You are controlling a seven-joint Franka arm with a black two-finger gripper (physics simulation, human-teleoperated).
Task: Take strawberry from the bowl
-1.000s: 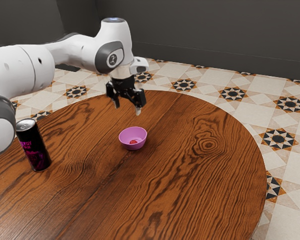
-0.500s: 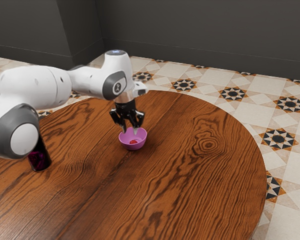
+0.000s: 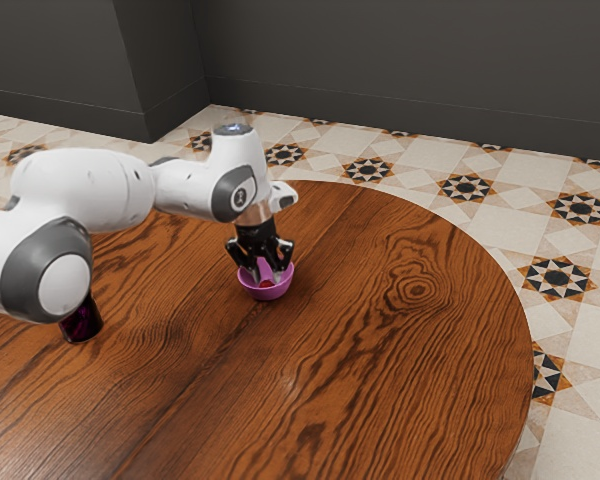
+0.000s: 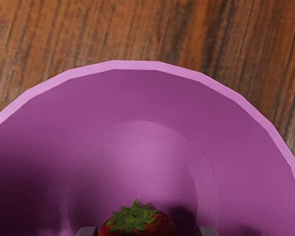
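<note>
Wrist view: the strawberry [image 4: 137,226] sits inside the bowl [image 4: 137,65], leafy top toward the camera, between the two fingertips of the gripper [image 3: 267,277]. The claw is open, a little wider than the fruit, and has hold of nothing; a gap shows on one side, while the other finger is very near the berry.

The step in hand looks like the grasp. Centre the fingers over the berry first, so that neither pushes it toward the wall. Go low enough to take its widest part rather than the leaves, but stop short of pressing on the bowl's floor. Close slowly and gently, as the flesh is probably soft, then lift straight up, clear of the rim.

Counted: one strawberry, one bowl, one dark can [image 3: 80,322] partly behind the one arm [image 3: 75,185], one table [image 3: 380,380].
</note>
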